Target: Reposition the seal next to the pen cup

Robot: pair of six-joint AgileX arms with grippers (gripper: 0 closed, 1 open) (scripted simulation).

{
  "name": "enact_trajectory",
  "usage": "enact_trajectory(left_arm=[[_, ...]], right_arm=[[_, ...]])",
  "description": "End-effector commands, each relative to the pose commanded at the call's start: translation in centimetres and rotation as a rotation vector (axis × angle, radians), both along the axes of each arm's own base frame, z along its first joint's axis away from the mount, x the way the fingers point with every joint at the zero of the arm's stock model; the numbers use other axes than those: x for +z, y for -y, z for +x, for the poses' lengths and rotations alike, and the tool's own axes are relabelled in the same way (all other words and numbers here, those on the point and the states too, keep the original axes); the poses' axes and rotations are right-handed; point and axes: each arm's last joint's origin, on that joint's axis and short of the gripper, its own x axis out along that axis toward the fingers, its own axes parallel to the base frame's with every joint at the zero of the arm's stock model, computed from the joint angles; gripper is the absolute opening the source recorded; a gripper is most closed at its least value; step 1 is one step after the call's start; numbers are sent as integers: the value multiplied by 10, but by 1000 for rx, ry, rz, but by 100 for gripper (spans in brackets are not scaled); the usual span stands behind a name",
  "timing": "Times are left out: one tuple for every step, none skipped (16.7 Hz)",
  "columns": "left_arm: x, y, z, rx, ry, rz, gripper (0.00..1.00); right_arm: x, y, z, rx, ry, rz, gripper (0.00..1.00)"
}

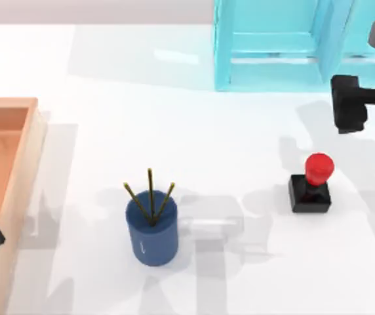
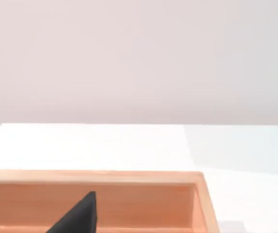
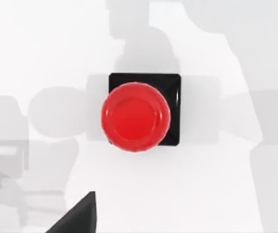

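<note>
Top view: your seal (image 1: 311, 185) stands right of centre, well apart from the pen cup (image 1: 152, 228) at lower centre; the right gripper (image 1: 349, 103) hovers upper right, finger spread cannot be told. Left wrist view: wooden tray (image 2: 199, 194) at the bottom; left arm parked. Right wrist view: seal (image 3: 136, 116) centred below. Approach step; next, descend onto the knob.

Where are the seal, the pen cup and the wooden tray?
seal (image 1: 318, 167): top view, on its red knob.
pen cup (image 1: 152, 237): top view, on its blue side wall.
wooden tray (image 1: 23, 167): top view, on its right rim.
</note>
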Motion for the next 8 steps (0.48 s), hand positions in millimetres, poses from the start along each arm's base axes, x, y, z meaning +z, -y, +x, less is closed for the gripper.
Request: enact_trajectory(left_arm=[[0, 0, 0, 0, 0, 0, 100], [0, 0, 0, 0, 0, 0, 100], [0, 0, 0, 0, 0, 0, 100], [0, 0, 0, 0, 0, 0, 100], [0, 0, 0, 0, 0, 0, 100], [0, 0, 0, 0, 0, 0, 100], [0, 0, 0, 0, 0, 0, 100], [0, 0, 0, 0, 0, 0, 100]], right_arm=[[-4, -10, 13, 0, -59, -15, 100], [-9, -19, 24, 0, -112, -30, 100], [-14, -27, 34, 0, -159, -44, 100], [-18, -35, 42, -1, -197, -58, 100], [-22, -42, 49, -1, -230, -70, 100], [-26, -47, 54, -2, -256, -80, 100], [-29, -52, 58, -2, -276, -88, 100], [-31, -55, 61, -3, -291, -94, 100]])
